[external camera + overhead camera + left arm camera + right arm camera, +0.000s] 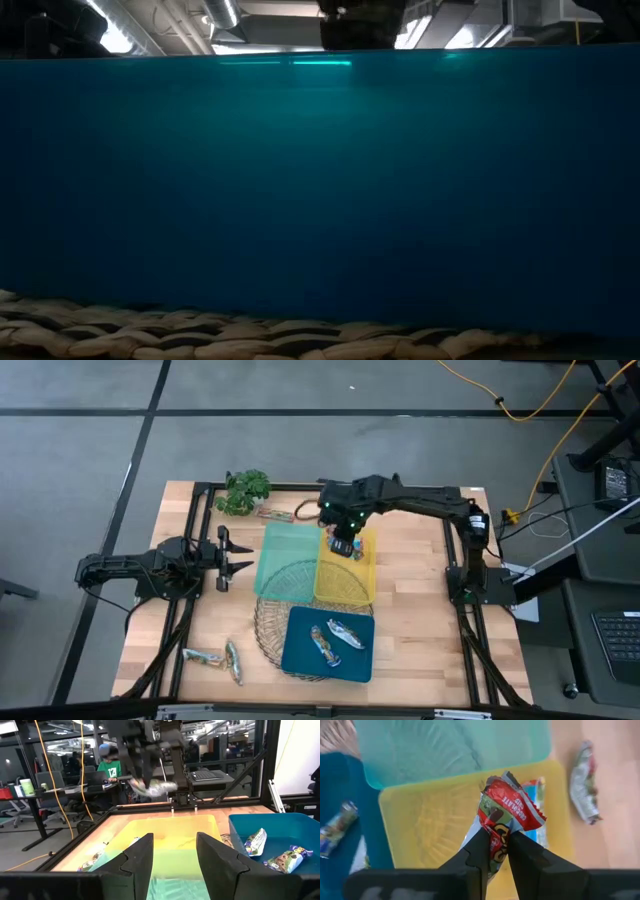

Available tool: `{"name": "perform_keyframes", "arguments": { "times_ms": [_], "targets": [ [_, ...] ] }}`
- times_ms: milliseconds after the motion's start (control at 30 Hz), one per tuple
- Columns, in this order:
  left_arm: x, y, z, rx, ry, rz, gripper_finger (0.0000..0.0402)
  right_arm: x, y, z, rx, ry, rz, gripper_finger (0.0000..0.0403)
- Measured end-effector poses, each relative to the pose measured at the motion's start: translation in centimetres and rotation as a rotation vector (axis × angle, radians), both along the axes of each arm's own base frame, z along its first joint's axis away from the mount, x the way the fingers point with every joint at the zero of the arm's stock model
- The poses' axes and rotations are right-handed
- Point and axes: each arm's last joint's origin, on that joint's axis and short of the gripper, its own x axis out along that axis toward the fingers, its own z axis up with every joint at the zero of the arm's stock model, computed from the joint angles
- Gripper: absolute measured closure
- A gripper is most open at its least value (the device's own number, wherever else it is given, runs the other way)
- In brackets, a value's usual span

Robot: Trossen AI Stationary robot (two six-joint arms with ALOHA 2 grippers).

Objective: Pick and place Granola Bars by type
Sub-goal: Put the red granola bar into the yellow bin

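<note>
- The right end effector (496,851) is pinched on a red-wrapped granola bar (509,815), holding it in the air above the far end of the yellow tray (366,585). The grip looks to sit on crinkled foil near one end, so the bar could slide out or twist as it comes down.
- A blue-wrapped bar (538,810) seems to lie already in the yellow tray, just beside the held one. If red belongs elsewhere, letting go here would mix the types.
- The green tray (283,555) lies touching the yellow tray on its left; a release slightly off to that side would put the bar in the wrong tray.
- A silver bar (585,777) lies on the wooden surface (420,610) just beyond the yellow tray's far edge; a loose drop could bounce the red bar out to join it.
- The left end effector (238,555) waits with its fingers partly apart, left of the green tray, and two bars (215,659) remain on the surface at the near left.
- Two more bars (335,636) lie in the blue tray (300,655), which rests partly on a woven mat (268,622) and may rock if pressed.
</note>
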Motion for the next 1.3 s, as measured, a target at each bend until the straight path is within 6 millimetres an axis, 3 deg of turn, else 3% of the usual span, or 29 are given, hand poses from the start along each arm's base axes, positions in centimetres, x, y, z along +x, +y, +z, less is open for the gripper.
{"name": "perform_keyframes", "arguments": {
  "times_ms": [433, 600, 1300],
  "targets": [
    [0.0, 0.0, 0.0, 0.000, -0.001, 0.000, 0.0258, -0.2, 2.0, -9.0, -0.004, 0.141, 0.040, 0.0333],
    [0.0, 0.0, 0.0, 0.000, 0.000, 0.000, 0.0258, -0.3, 2.7, -11.2, -0.009, 0.132, 0.065, 0.0333],
    [0.0, 0.0, 0.0, 0.000, 0.000, 0.000, 0.0258, 0.0, 3.1, -14.2, -0.052, 0.014, 0.096, 0.0333]
  ]
}}
